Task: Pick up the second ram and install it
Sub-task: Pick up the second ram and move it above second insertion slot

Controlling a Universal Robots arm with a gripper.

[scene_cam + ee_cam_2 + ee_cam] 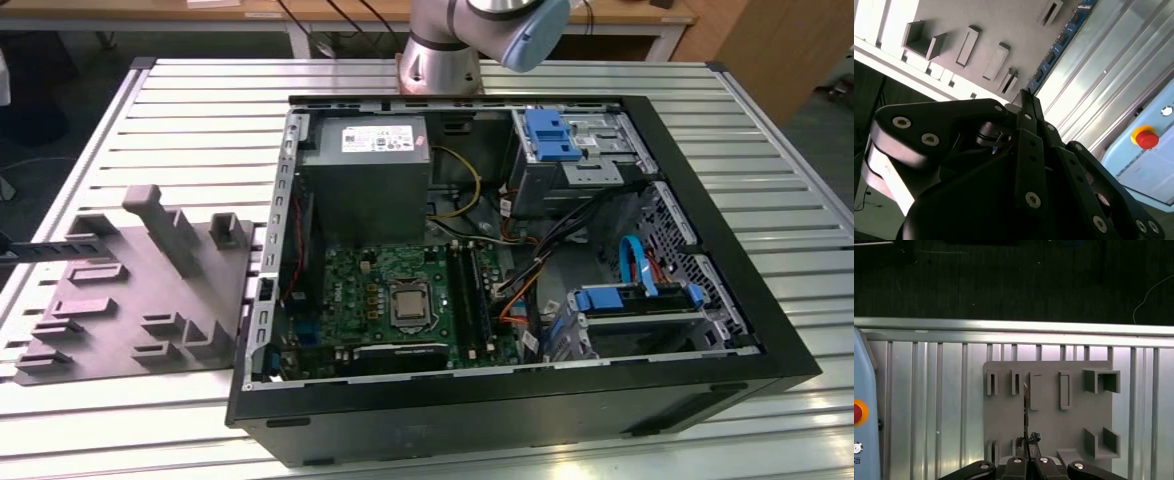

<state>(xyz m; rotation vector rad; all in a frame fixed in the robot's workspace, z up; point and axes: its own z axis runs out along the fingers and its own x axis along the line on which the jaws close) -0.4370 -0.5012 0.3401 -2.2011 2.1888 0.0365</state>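
Observation:
The second ram [1061, 40] is a thin blue-green stick with black chips. My gripper [1024, 97] is shut on one end of it, and the stick points away from the fingers. In the first wrist view the ram [1025, 407] shows edge-on, standing out from the gripper [1026, 441] over the grey holder plate [1054, 435], between two of its slots. In the exterior view the ram [60, 245] is a dark bar above the far-left end of the holder plate [120, 345]. The motherboard's black memory slots [463, 288] lie inside the open computer case [534, 400], well off to the exterior view's right.
The holder plate carries several raised brackets and a tall post [167, 225]. A pale blue box with a red button [1146, 137] lies on the slatted metal table [200, 120]. The table edge [1014, 326] drops to a dark floor. Cables and drive cages [641, 300] crowd the case.

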